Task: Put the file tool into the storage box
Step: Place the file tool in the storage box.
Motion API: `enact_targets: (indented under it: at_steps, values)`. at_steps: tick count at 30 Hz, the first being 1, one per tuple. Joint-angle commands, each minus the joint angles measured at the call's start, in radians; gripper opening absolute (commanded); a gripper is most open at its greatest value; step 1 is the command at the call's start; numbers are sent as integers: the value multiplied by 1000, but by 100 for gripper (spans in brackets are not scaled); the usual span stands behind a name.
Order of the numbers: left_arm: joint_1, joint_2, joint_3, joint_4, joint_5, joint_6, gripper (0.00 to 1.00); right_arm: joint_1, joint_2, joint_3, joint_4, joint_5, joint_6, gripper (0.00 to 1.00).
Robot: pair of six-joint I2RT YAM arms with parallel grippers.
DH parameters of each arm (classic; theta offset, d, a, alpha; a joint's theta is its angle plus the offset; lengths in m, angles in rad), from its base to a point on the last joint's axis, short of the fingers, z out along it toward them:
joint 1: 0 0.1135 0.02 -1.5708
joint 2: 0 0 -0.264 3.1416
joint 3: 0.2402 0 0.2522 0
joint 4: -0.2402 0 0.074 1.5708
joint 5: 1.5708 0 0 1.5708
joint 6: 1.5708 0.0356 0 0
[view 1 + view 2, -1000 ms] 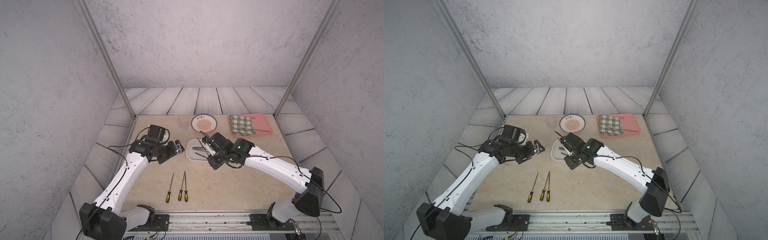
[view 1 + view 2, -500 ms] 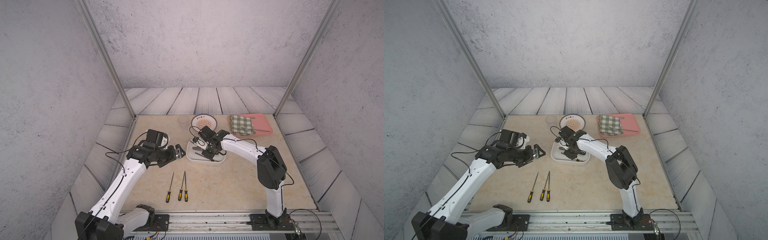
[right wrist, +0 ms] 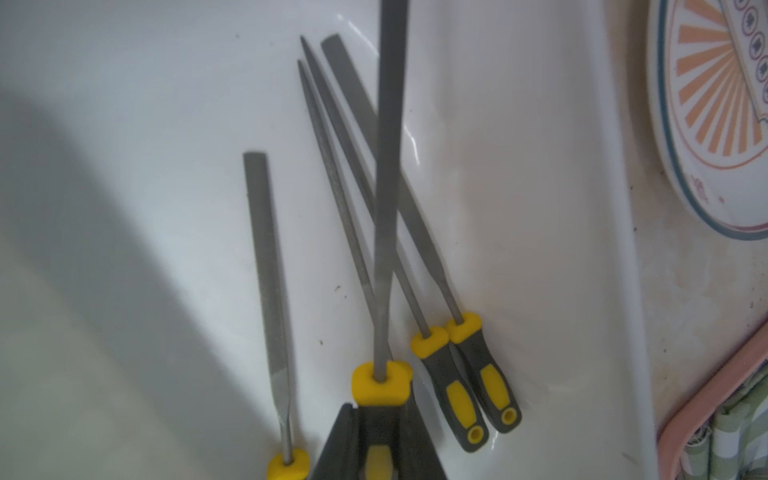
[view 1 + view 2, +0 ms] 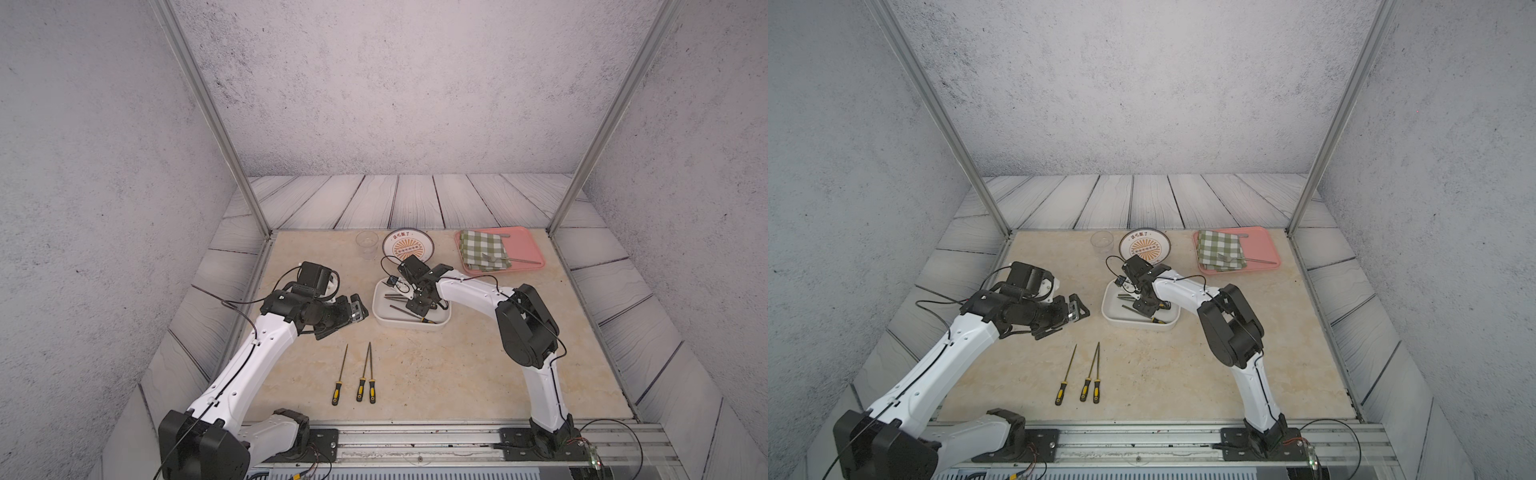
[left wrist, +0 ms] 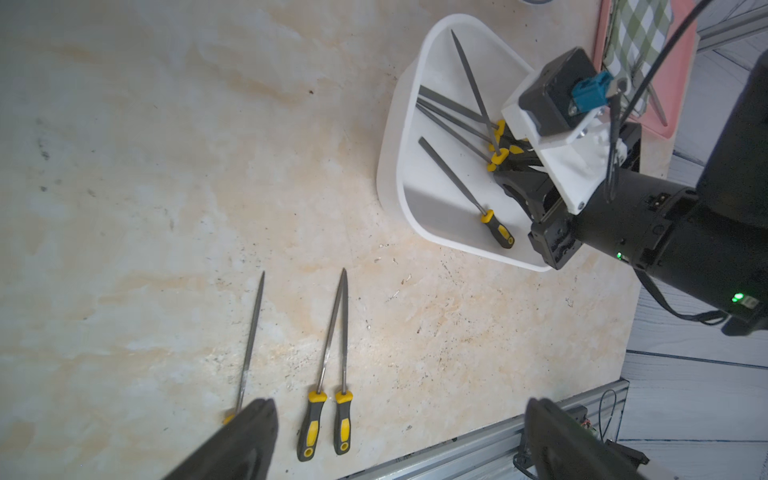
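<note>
Gripping: the right claw (image 3: 376,442) is clenched on the black-and-yellow handle of the held file (image 3: 390,166), with a finger on each side of it.
Held file spot: it's over the inside of the storage box (image 4: 409,325), and its shaft slants across three files lying in there. Can't tell if the tip touches the bottom.
Box contents: four other files (image 3: 266,270) lie flat on the white floor. Three are bunched with their handles side by side, and one sits on its own, apart from them.
Box spot: about mid-surface (image 4: 457,374), just in front of the patterned plate (image 4: 409,248).
Left claw (image 5: 399,411): released, jaws spread wide with nothing between them, hanging above the surface off to the side of the box.
Loose files (image 5: 344,332): three of them on the surface, handles pointing toward the metal rail (image 4: 415,434). Two meet at the tips in a skinny V, and the third lies a bit apart.
Back row: a clear cup (image 4: 367,243) sits next to the plate. There's also a pink tray (image 4: 525,249) with a green checked cloth (image 4: 484,249) on it, and a fork (image 4: 515,260) lies across the cloth and tray.
</note>
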Motion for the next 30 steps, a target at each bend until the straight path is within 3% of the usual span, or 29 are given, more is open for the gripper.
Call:
enact_targets:
  at_steps: [1,12,20,30]
  values:
    - [-4,5,17,-5,-47,-18,98,-2,-15,-18,18,-18,-30,6]
    - [-4,-5,26,-1,-46,-75,98,-2,-4,-60,33,16,-50,10]
    - [-4,-4,36,-23,-56,-89,98,-2,11,-28,12,46,-6,32]
    - [-4,-20,39,-26,-78,-92,98,-2,-32,-19,25,107,-14,37]
